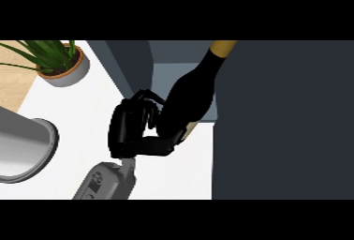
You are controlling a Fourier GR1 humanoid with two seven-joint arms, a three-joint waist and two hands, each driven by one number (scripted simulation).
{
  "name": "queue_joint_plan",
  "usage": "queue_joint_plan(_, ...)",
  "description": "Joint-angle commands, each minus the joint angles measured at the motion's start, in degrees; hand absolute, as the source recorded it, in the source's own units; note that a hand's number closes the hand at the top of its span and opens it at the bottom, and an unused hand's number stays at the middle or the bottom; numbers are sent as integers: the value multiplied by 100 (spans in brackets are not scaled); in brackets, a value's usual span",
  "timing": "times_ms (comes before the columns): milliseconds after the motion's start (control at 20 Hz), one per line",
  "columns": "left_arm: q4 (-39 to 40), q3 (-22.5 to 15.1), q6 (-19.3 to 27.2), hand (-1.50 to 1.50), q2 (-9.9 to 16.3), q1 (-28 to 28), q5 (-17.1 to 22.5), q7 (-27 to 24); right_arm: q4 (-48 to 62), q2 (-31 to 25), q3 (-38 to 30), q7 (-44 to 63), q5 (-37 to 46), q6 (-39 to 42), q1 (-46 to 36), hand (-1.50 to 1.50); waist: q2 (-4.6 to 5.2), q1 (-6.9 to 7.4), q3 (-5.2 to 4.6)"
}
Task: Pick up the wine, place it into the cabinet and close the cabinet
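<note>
One hand (pixel 135 133) shows in the head view, and it comes up from the lower edge on a grey forearm (pixel 104 183). The view does not make plain which arm this is. Its place left of the middle makes the left arm the better guess. No other hand shows at all.

The hand's fingers and thumb are curled round the low part of the wine bottle (pixel 190 93), so the hand has hold of the wine. The bottle is dark with a gold top. Its fat end is in the hand and its thin neck points away from the robot, up and a little to the right. The long way of the bottle runs from the hand toward the cabinet (pixel 176 75).

The cabinet opening is a pale grey-blue space at the far side of the white worktop (pixel 83 117). The bottle's upper half already lies over that opening. A big dark door (pixel 283 122) stands just to the right of the bottle, touching or nearly touching it; which one is hard to tell.

The next move likely pushes the bottle farther along its own long way, deeper into the cabinet. The door is still open.

A potted plant (pixel 59 61) sits at the far left corner of the worktop. A round grey metal container is at the left edge.
</note>
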Motion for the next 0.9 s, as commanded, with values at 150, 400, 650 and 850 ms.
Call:
queue_joint_plan(150,924,-356,593,150,-6,-715,-14,-54,-38,192,255,-132,285,-59,41,-150,-3,7,0)
queue_joint_plan(400,1711,-442,839,150,-6,-1080,738,-591,-136,100,164,-130,155,87,262,-150,1,-22,-1)
queue_joint_plan(650,1824,-857,1012,150,-7,-732,922,-1034,206,-151,-166,100,-186,-56,-378,-150,-2,15,-1)
queue_joint_plan(850,2498,-577,712,150,-7,-1073,1198,-1192,481,66,17,-276,189,-66,-389,-150,4,13,-1)
